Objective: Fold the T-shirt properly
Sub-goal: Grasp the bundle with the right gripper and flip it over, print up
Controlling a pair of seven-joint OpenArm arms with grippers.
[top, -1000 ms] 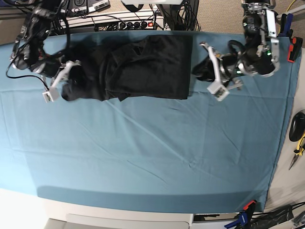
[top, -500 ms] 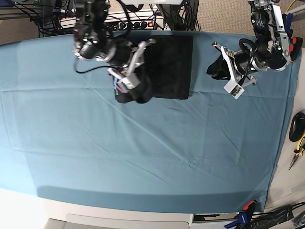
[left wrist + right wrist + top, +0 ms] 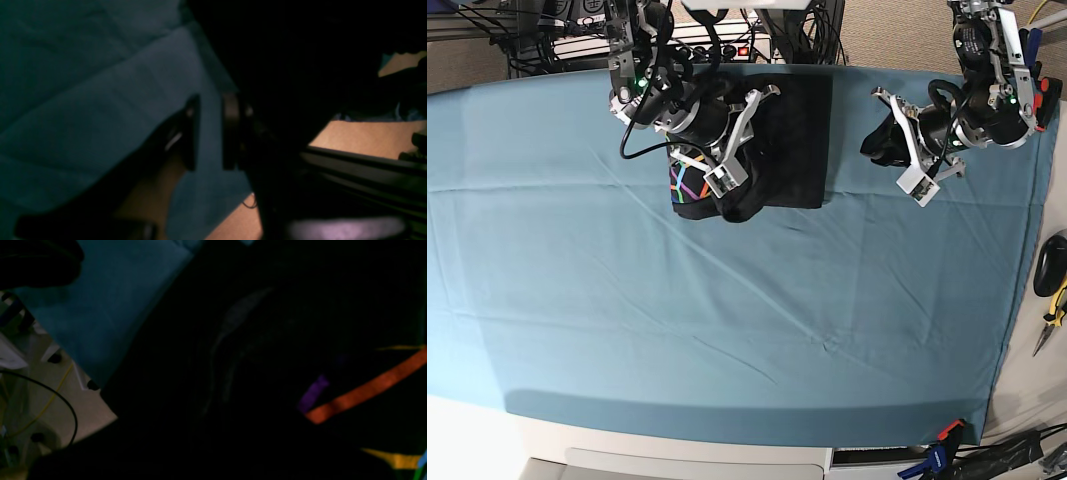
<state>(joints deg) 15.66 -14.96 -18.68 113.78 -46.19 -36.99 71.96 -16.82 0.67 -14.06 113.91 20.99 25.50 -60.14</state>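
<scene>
The dark T-shirt [image 3: 792,130] lies folded into a narrow block at the back middle of the teal table cloth [image 3: 727,320]. Its left part is bunched and turned over, showing the rainbow print [image 3: 689,185]. My right gripper [image 3: 739,140] sits on that bunch, shut on the T-shirt. The right wrist view is filled by the T-shirt's black fabric [image 3: 267,373] with coloured print lines [image 3: 367,390]. My left gripper [image 3: 902,143] hovers right of the shirt, apart from it. In the left wrist view the left gripper [image 3: 210,133] stands slightly open, with only teal cloth between its fingers [image 3: 193,133].
A power strip and cables [image 3: 677,50] run behind the table's back edge. A black object [image 3: 1049,265] and yellow-handled pliers [image 3: 1052,315] lie off the right edge. A clamp [image 3: 947,432] grips the cloth at the front right corner.
My right arm has swept from the far left to the middle, carrying the shirt's left part over the rest; the print now shows. The left arm drew back slightly to the right.
</scene>
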